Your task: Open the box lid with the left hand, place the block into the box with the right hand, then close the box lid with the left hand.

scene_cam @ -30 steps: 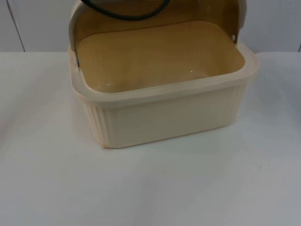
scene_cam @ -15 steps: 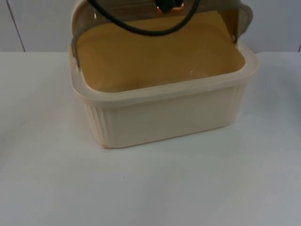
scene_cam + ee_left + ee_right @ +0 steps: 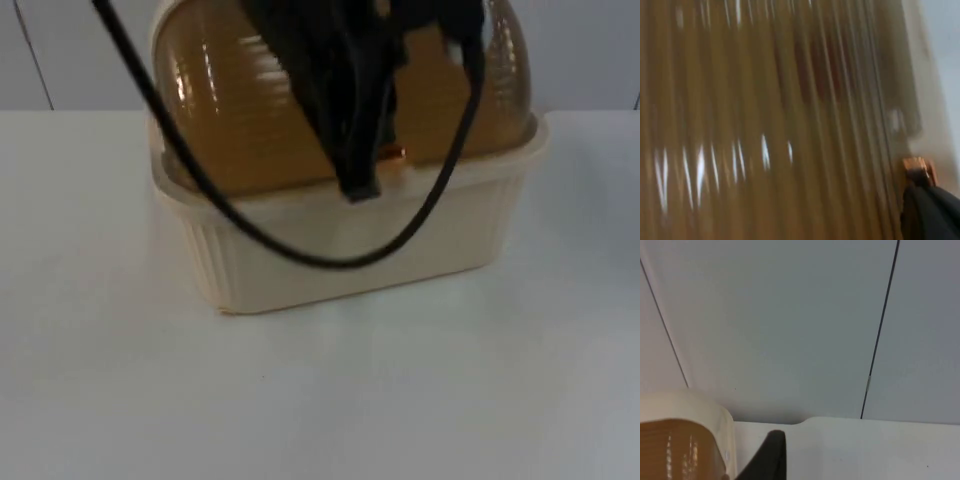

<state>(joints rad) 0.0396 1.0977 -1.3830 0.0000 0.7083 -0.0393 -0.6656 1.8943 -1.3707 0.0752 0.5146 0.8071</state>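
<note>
Brown lid down over box; my left gripper at its front edge, fingers unclear. Right arm waits.

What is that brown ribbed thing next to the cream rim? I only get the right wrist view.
Observer: That is the box's amber lid. In the top view it is down over the cream box.
Visitor: Is anything touching it?
Observer: The left gripper is at the lid's front edge, by a small copper-coloured knob.
Visitor: And the arm my camera rides on?
Observer: The right gripper waits beside the lid. The top view adds that the box stands at the back of the white table, near the grey wall.
</note>
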